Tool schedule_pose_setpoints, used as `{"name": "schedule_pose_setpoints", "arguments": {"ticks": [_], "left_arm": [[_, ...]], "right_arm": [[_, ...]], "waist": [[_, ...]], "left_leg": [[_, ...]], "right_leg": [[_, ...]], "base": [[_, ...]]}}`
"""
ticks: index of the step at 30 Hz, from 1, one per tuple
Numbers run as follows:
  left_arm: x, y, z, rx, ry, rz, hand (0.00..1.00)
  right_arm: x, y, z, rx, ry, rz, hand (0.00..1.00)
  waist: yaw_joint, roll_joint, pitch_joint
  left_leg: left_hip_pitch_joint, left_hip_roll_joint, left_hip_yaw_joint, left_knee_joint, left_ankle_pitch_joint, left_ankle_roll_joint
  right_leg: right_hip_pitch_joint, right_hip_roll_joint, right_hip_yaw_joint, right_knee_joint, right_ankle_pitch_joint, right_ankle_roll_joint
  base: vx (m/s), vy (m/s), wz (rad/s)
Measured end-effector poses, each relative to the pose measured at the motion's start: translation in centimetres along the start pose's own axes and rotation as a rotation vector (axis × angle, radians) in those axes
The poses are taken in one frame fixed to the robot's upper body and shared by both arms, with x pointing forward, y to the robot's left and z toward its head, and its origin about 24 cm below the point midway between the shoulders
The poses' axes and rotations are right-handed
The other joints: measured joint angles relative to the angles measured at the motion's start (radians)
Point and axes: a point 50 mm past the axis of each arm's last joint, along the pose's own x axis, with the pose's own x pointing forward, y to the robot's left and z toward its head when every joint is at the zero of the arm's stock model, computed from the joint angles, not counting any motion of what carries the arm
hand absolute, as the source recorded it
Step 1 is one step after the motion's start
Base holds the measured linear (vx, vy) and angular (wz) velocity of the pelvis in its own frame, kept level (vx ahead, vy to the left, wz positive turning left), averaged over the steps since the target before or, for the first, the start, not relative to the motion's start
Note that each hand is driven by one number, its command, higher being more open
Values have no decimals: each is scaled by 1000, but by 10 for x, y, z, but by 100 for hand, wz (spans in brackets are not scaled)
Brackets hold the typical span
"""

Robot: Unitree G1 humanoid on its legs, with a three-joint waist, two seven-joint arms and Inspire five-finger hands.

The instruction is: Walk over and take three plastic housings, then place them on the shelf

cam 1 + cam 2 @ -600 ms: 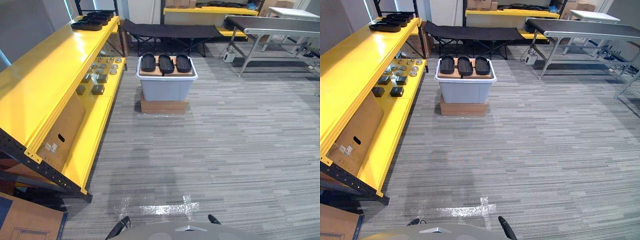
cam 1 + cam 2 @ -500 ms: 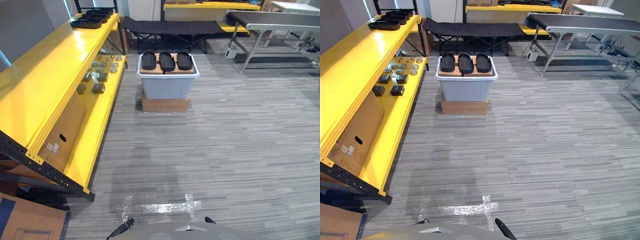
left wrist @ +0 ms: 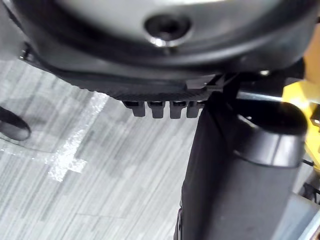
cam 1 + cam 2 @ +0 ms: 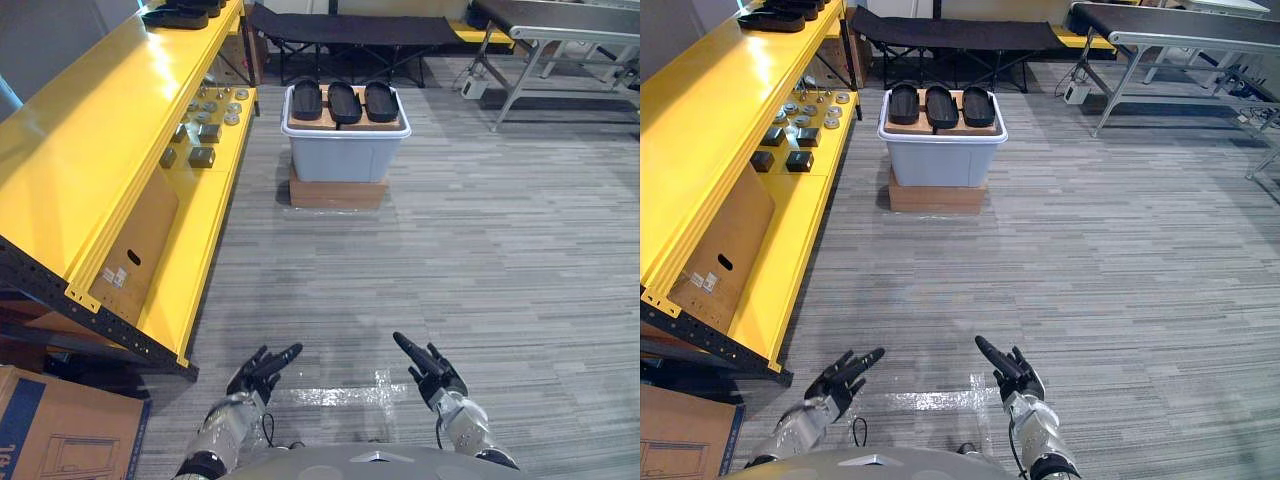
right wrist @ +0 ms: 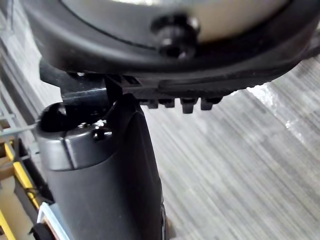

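Three black plastic housings (image 4: 344,101) lie side by side on a wooden board atop a grey bin (image 4: 343,158), well ahead across the floor. The bin stands on a flat cardboard box (image 4: 337,194). A long yellow shelf (image 4: 85,150) runs along the left, with more black housings (image 4: 186,12) at its far end. My left hand (image 4: 262,368) and right hand (image 4: 425,362) hover low in front of me, fingers straight, both open and empty, far short of the bin. In the wrist views, the left hand (image 3: 235,175) and right hand (image 5: 120,165) show over bare carpet.
Small metal parts (image 4: 200,135) sit on the shelf's lower level, and a cardboard sheet (image 4: 135,250) leans inside it. A cardboard box (image 4: 55,430) lies at the lower left. A black cot (image 4: 350,28) and a metal table (image 4: 560,20) stand beyond the bin. Tape (image 4: 330,392) marks the floor.
The camera has tipped downward and moved, shifting the whole scene. Both hands have risen into view at the bottom with straight fingers.
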Motion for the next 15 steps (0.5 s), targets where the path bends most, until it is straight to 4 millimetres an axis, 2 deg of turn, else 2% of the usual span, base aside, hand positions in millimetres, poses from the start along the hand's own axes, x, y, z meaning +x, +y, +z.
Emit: {"name": "schedule_pose_setpoints", "arguments": {"ticks": [4,11,15], "left_arm": [[0,2,5,0,-26,21,100],[-1,2,10,0,-68,42,100],[-10,10,-4,-21,-65,70,100]], "right_arm": [[1,2,-1,-12,6,-9,100],[-1,2,-2,-5,-12,-10,100],[-2,3,-1,7,-25,-6,100]], "waist": [[-19,-1,3],[-17,-12,21],[-18,0,34]], "left_leg": [[-1,-12,0,0,0,0],[-1,-17,4,7,-1,1],[0,-13,29,55,-30,2]], "right_leg": [[-1,-6,1,-2,4,6],[5,-8,16,-15,25,2],[7,-8,49,-7,25,2]], "base": [[-5,21,0],[-51,13,-3],[-80,-4,-23]]}}
